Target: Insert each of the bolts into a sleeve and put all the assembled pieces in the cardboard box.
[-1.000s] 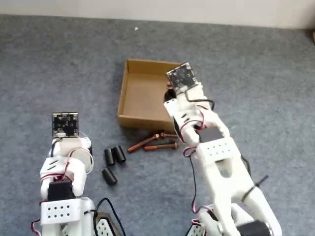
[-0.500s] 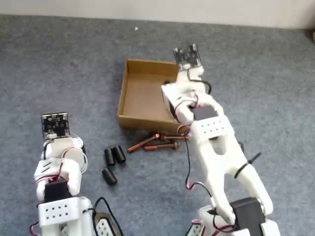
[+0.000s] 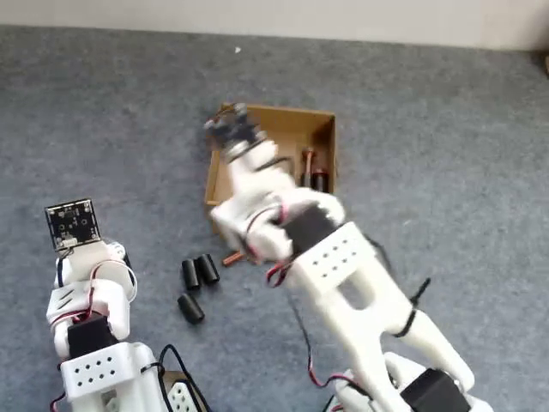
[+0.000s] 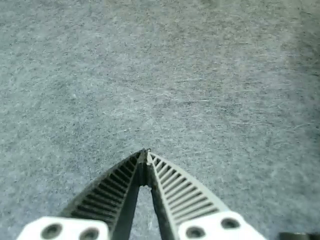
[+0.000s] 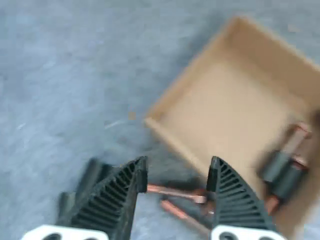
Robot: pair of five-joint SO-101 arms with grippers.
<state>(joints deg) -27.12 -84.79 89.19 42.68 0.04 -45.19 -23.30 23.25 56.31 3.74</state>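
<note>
Hovering with right gripper point(image 5: 179, 167) half open and empty over bolts point(image 5: 172, 191) just outside the box point(image 5: 165, 125). Spotting assembled pieces point(image 3: 314, 172) inside. Holding left gripper point(image 4: 146, 152) pinched shut above carpet point(image 4: 160, 75).

Soft, even light from overhead, moderately bright, no glare. High view: faint shadows only, beside the black sleeves point(image 3: 190, 275) & inside the cardboard box point(image 3: 332, 150) walls. The right arm point(image 3: 343, 266) is smeared w/ motion blur toward its tip. Left wrist view: grey carpet point(image 4: 160, 75) in focus, dimmer toward one edge. Right wrist view: blurred throughout, box & bolts point(image 5: 175, 192) soft-edged.
</note>
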